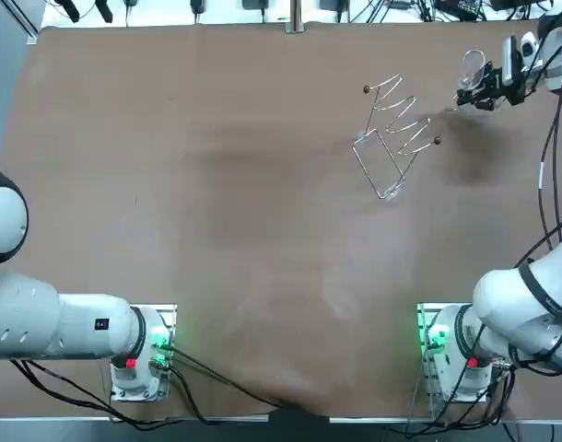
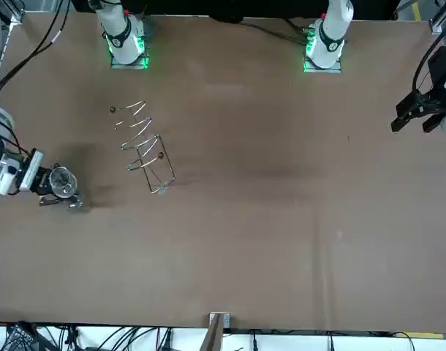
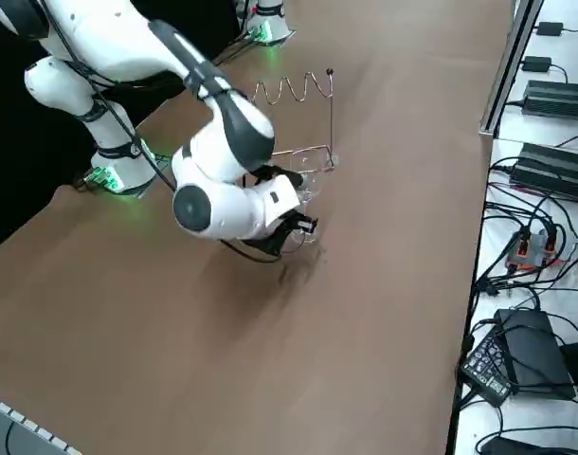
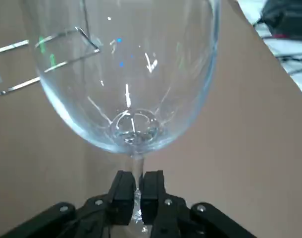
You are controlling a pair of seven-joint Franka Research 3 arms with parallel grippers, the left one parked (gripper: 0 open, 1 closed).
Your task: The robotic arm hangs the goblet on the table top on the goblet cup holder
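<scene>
The wire goblet holder (image 1: pixel 392 138) stands on the bench (image 1: pixel 216 230), its wavy rail raised above the base so a goblet's foot can slide between the loops. Near the holder on its right, clear of the wires, is the goblet (image 1: pixel 472 66), bowl upward. The right tool (image 4: pixel 136 193) is clenched on the thin stem just under the bowl, probably to leave the foot free for the rail.

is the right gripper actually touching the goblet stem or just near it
Touching. The right wrist view shows the right gripper shut on the thin stem of the goblet, with no gap on either side.
</scene>
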